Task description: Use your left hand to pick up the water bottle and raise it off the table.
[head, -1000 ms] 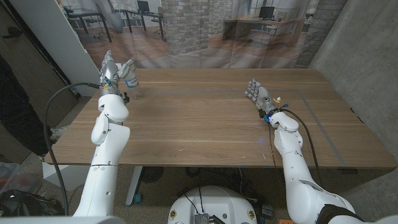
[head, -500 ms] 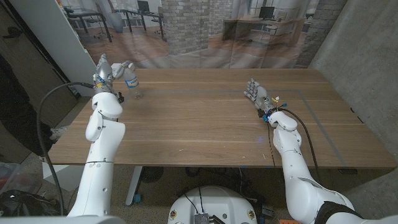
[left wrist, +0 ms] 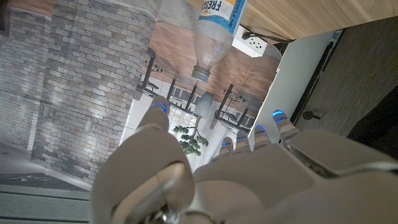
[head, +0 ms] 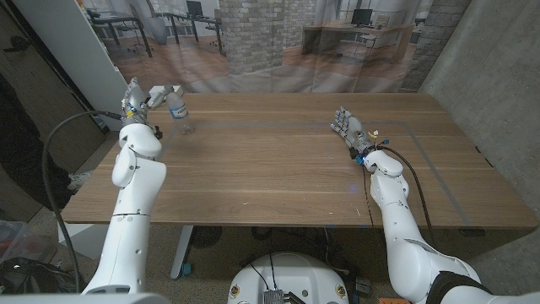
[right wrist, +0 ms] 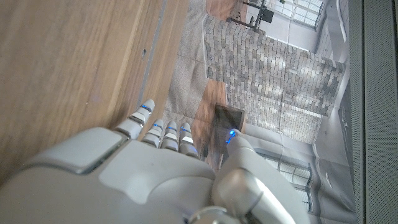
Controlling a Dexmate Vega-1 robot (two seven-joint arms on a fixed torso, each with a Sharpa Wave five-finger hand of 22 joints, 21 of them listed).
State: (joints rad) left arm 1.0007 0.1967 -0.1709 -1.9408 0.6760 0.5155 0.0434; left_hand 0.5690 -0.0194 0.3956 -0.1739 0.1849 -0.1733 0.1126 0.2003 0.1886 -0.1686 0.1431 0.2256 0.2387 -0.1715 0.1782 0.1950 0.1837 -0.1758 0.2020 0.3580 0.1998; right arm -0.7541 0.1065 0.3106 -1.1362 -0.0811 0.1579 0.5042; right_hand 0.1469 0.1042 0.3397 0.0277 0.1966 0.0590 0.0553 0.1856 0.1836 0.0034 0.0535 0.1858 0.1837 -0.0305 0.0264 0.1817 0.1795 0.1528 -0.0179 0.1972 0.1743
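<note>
Your left hand [head: 132,99] has its fingers [left wrist: 157,118] spread and holds nothing; in the left wrist view the thumb stands apart from the other fingertips, and the gap between them faces the water bottle [left wrist: 217,34]. That bottle is beyond the fingertips, not yet between them, with open background showing in between. In the head view it stands upright on the counter [head: 278,160] in the upper left of the frame, just to the picture-right of your left hand, near the far edge.

To do this reach well, I'd keep the fingers apart and lower the hand as it comes in until the bottle's body sits deep between thumb and fingers. Close on the labelled middle, not the neck, or the bottle may tip or slide. Lift only once the grip looks firm.

Your right hand [head: 350,128] sits at the right of the head view, fingers together and extended, holding nothing.
</note>
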